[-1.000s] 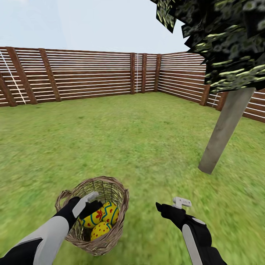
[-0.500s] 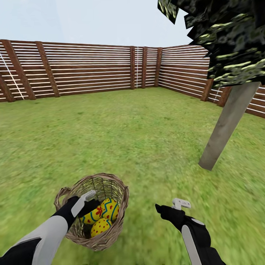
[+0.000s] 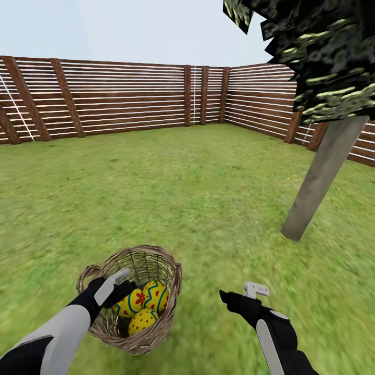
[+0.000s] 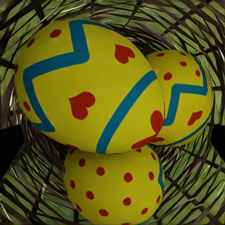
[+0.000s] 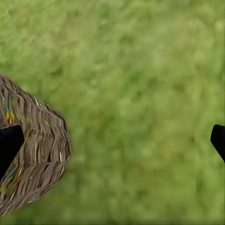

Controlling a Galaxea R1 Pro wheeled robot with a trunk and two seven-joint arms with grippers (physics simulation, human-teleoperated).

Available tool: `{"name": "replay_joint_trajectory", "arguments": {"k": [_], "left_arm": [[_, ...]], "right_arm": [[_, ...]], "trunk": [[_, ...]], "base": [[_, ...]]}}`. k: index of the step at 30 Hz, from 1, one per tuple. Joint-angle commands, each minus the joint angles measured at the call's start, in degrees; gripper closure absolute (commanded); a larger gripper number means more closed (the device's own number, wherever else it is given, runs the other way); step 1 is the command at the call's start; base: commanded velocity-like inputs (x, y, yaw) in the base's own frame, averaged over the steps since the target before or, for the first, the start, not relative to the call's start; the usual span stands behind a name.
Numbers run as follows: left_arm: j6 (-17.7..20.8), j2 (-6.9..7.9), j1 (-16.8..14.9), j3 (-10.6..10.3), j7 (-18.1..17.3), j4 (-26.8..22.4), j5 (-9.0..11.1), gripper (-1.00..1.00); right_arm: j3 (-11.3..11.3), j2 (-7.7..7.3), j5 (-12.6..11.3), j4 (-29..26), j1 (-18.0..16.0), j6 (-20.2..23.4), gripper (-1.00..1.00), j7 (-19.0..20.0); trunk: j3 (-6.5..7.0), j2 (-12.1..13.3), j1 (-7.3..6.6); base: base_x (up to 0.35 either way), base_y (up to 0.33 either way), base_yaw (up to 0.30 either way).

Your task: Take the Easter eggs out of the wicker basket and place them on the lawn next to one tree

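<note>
The wicker basket (image 3: 161,317) sits on the lawn (image 3: 208,198) close in front of me, at the lower left. Three yellow Easter eggs lie in it: one with red hearts (image 3: 130,303) (image 4: 89,84), one with a blue zigzag (image 3: 155,296) (image 4: 185,103), and a dotted one (image 3: 141,321) (image 4: 115,185). My left gripper (image 3: 125,285) hovers open just above the eggs, its dark fingertips (image 4: 9,145) wide apart on either side of them. Beside the basket on the right, my right gripper (image 3: 240,291) stands open over bare grass. The tree's pale trunk (image 3: 317,182) rises at the right.
A brown slatted fence (image 3: 130,104) rings the garden on the far side and right. Dark blocky foliage (image 3: 323,57) hangs over the upper right. The basket's woven wall (image 5: 33,154) is close to one right fingertip (image 5: 9,143). Open grass stretches between basket and trunk.
The view shifted slightly at first. My left gripper has shifted a little to the left over the basket. Eggs, basket and right gripper have kept their places.
</note>
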Motion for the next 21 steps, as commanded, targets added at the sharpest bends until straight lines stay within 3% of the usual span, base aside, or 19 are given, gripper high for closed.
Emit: {"name": "replay_joint_trajectory", "arguments": {"k": [1, 6, 17, 21], "left_arm": [[0.3, 0.00, 0.0, 0.1, 0.9, -0.1, 0.7, -1.00], [-0.8, -0.03, -0.2, 0.2, 1.9, -0.3, 0.9, -1.00], [-3.5, -0.09, -0.5, 0.3, 2.2, -0.9, 0.9, -1.00], [-3.7, -0.13, -0.5, 0.3, 2.1, -1.0, 1.0, -1.00]], "right_arm": [[0.0, 0.03, -0.6, 0.0, -0.1, 0.2, -1.00, -0.5], [0.0, 0.02, -0.6, 0.0, -0.1, 0.2, -1.00, -0.5], [0.0, 0.02, -0.6, 0.1, -0.1, 0.2, -1.00, -0.5], [0.0, 0.02, -0.6, 0.1, 0.0, 0.2, -1.00, -0.5]], "trunk": [[-0.27, 0.0, 0.01], [-1.38, -0.1, 0.14], [-1.38, -0.1, 0.14], [-2.27, -0.2, 0.25]], "base": [[0.000, 0.000, 0.000], [0.000, 0.000, 0.000], [0.000, 0.000, 0.000], [0.000, 0.000, 0.000]]}}
